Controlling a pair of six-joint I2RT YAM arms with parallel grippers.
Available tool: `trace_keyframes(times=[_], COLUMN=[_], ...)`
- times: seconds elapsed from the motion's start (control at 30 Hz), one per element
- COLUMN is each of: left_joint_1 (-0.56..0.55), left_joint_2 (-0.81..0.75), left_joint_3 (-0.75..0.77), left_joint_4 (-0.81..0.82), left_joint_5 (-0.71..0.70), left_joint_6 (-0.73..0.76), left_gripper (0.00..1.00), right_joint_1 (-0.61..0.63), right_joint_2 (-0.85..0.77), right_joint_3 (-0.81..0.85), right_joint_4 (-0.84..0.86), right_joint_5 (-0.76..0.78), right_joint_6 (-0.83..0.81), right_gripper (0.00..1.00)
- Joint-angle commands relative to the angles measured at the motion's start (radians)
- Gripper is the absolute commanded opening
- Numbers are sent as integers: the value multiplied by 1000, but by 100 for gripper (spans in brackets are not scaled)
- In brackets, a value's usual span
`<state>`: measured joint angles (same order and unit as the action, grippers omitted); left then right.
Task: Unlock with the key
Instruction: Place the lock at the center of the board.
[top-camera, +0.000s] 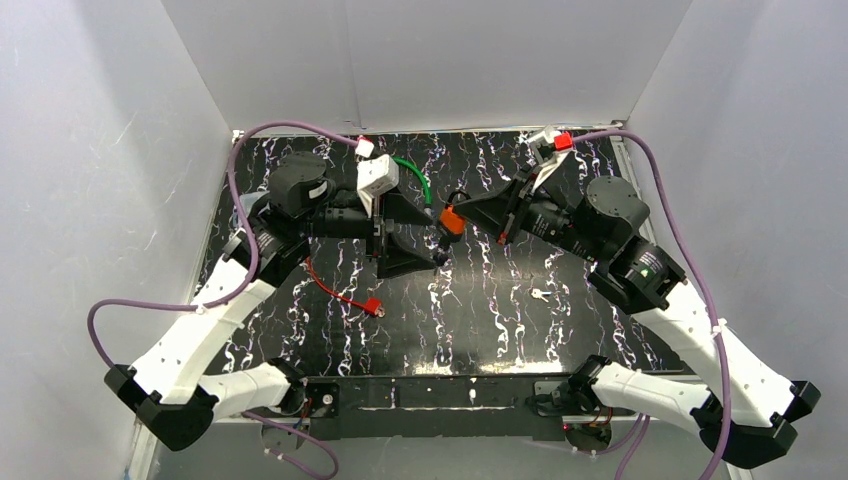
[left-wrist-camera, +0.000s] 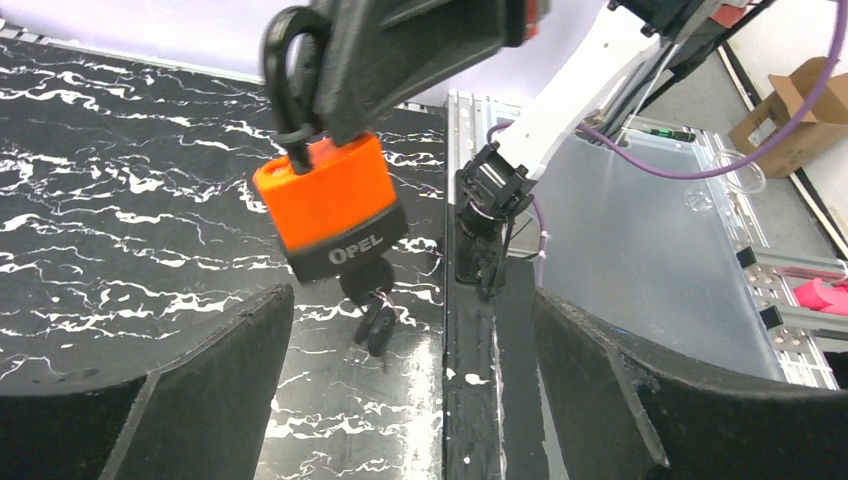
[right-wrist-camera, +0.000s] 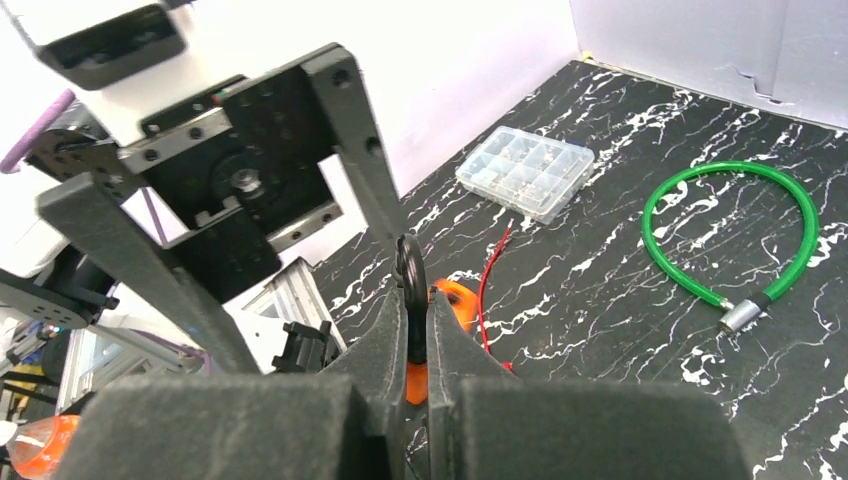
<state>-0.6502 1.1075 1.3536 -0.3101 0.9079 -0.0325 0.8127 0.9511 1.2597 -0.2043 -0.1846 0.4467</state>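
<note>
Padlock: orange body (left-wrist-camera: 330, 205) marked OPEL, hanging in mid-air above the middle of the black marbled counter (top-camera: 480, 320), touching no surface.
Shackle: black loop (right-wrist-camera: 408, 265) uppermost, pinched from both sides.
Right gripper: (right-wrist-camera: 415, 300) pressed together on the shackle, carrying the padlock's whole weight.
Key: dark-headed key (left-wrist-camera: 368, 300) seated in the underside of the padlock, dangling straight down with a second piece hanging below it.
Left gripper: (left-wrist-camera: 412, 298) spread wide and holding nothing, fingers (left-wrist-camera: 200, 400) standing either side of the hanging key and apart from it.
Lock state: impossible to tell from these angles whether the shackle has sprung.
Loose key: small silver key (top-camera: 540, 295) flat on the counter, near the right arm and well apart from the padlock.
Green cable lock: (right-wrist-camera: 738, 316) curled in an open loop toward the back of the counter.
Red wire: (top-camera: 374, 307) lying on the counter under the left arm.
Plastic box: clear compartment case (right-wrist-camera: 525, 172) by the wall on the left arm's side.
</note>
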Motion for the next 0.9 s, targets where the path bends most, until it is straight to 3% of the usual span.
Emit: trace_keyframes(times=[0.0, 0.17, 0.47, 0.67, 0.77, 0.87], left_joint_1=[-2, -3, -4, -4, -2, 5], left_joint_2=[18, 42, 33, 32, 25, 8], left_joint_3=[-12, 0, -30, -18, 1, 8], left_joint_4=[60, 127, 137, 119, 36, -10], left_joint_5=[-36, -26, -31, -39, -71, -75], left_joint_6=[-3, -70, -87, -84, -15, 18], left_gripper=[86, 81, 84, 69, 56, 49], right_joint_1=[3, 22, 34, 34, 34, 34], right_joint_2=[-22, -13, -9, -22, -66, -124], right_joint_3=[-2, -7, -24, -69, -151, -273], right_joint_4=[124, 127, 156, 133, 97, 93], right_joint_5=[-38, -19, -6, 0, 27, 40], right_joint_6=[11, -5, -3, 22, 26, 52], right_gripper=[1, 1, 1, 1, 1, 1])
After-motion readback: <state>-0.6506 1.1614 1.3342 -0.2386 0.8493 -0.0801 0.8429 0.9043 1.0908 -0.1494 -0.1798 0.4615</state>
